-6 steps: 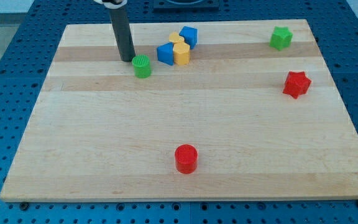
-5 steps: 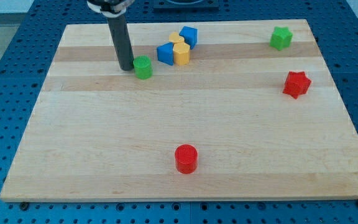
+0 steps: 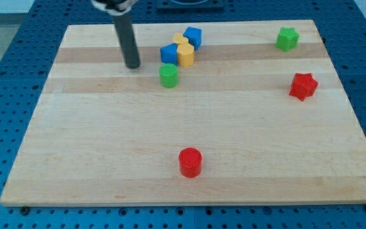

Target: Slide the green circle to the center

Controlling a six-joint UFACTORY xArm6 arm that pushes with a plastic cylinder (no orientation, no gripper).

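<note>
The green circle [image 3: 168, 75] lies on the wooden board [image 3: 107, 146] in its upper middle part, just below the blue and yellow cluster. My tip [image 3: 133, 65] rests on the board to the left of the green circle, with a clear gap between them. The rod rises from the tip toward the view's top.
Two blue blocks [image 3: 169, 54] [image 3: 193, 37] and two yellow blocks [image 3: 185, 55] [image 3: 181, 41] cluster just above the green circle. A green star-like block [image 3: 287, 39] sits at the upper right, a red star [image 3: 303, 86] below it. A red circle [image 3: 190, 162] lies near the bottom middle.
The green circle has slid to the right and slightly down, from beside my tip to below the blue block. My tip has shifted a little right and now stands apart from it.
</note>
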